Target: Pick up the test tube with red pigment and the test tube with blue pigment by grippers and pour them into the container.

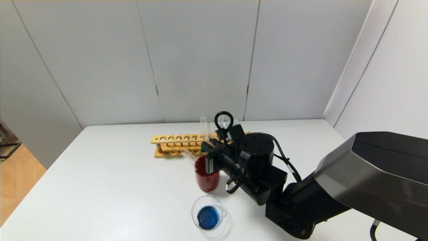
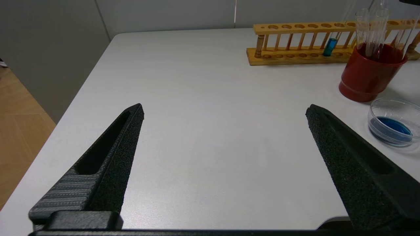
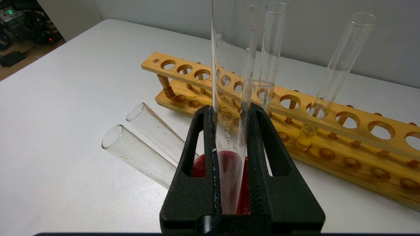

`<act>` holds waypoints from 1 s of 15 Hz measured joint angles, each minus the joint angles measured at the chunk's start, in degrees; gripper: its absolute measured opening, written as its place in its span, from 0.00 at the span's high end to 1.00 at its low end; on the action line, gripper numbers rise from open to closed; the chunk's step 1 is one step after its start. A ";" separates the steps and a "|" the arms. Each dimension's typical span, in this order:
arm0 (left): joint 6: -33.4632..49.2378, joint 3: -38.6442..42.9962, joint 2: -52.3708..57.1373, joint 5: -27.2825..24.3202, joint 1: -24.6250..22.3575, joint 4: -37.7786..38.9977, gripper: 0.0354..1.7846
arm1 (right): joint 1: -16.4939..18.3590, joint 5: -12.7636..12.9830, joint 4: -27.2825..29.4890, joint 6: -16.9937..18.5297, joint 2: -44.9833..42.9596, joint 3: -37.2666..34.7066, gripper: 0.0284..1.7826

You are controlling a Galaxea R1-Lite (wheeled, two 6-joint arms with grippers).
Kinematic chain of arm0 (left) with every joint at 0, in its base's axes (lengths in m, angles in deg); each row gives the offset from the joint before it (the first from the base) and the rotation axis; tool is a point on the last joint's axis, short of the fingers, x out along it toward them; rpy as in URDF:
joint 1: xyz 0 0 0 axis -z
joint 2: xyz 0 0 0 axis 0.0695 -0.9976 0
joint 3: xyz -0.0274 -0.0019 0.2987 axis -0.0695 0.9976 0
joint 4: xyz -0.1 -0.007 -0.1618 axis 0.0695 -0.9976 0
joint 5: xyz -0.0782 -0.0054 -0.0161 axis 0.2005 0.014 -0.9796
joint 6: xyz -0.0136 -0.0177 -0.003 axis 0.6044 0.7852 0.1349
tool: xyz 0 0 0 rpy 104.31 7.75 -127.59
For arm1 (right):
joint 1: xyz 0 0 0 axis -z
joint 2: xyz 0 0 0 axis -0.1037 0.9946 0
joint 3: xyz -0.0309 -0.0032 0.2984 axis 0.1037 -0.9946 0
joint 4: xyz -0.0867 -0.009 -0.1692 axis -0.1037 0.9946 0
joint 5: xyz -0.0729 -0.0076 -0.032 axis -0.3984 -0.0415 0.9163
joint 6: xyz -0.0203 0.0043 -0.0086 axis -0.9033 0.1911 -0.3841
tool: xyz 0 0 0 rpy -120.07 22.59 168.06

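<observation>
Rack (image 1: 177, 144) sits at the back of the counter (image 1: 100, 187); cup (image 1: 207, 180) just in front of its right half, container (image 1: 208, 212) in front of the cup. Two tubes (image 3: 144, 144) lean in the cup — right gripper (image 3: 229, 131) over it, clamped on a third tube (image 3: 229, 98). Left gripper (image 2: 223, 111) well apart, to the left.

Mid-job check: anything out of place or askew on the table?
Yes. Two empty test tubes lean askew in the dark-red cup, not in the wooden rack. The right gripper grips a third tube at that cup, while the glass beaker shows only blue liquid. Left gripper idle, open.
</observation>
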 joint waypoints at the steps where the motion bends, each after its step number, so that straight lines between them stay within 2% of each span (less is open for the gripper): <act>1: 0.00 0.00 0.00 -0.05 0.00 -0.02 0.02 | 0.02 -0.02 0.00 0.00 0.10 0.00 0.83; 4: 0.00 0.00 0.00 -0.02 0.00 -0.02 0.02 | 0.05 -0.63 -0.06 0.00 0.35 -0.02 0.82; 7: -0.02 0.00 0.00 0.00 0.00 0.00 0.02 | 0.05 -0.66 0.00 0.09 0.49 -0.05 0.74; 9: 0.00 0.00 0.00 0.01 0.00 0.00 0.02 | 0.05 -0.66 0.02 0.11 0.49 -0.07 0.61; 13: 0.00 0.00 0.00 -0.02 0.00 -0.02 0.02 | 0.02 -0.66 0.05 0.11 0.57 -0.05 0.23; 15: -0.02 0.00 0.00 0.01 0.00 0.00 0.02 | 0.11 -0.66 0.02 0.09 0.52 0.00 0.11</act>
